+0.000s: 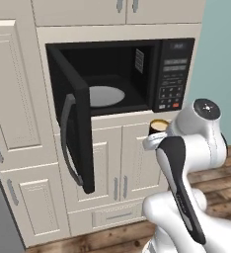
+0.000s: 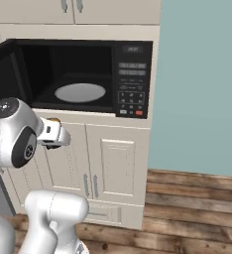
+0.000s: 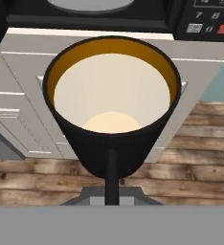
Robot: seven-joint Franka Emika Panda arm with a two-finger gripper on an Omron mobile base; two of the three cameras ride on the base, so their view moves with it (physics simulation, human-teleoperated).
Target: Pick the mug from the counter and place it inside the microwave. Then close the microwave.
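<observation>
Evenly and softly lit throughout, flat rendered brightness with no obvious lamp or direction. No glare or hot spots. Deep black inside the microwave [image 1: 118, 74], only its pale turntable [image 1: 105, 96] catching light. Faint shading beneath the cabinet doors [image 2: 117, 164]. Sharp across both base views, slightly soft and blocky in texture. Close up in the hand view, mug [image 3: 112, 112] rim crisp, interior smoothly shaded, no edge bending.

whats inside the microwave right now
Just the round pale turntable on the floor of the open microwave. The mug is outside, below the opening, held in the pincer. The door covers the cavity's left corner.
</observation>
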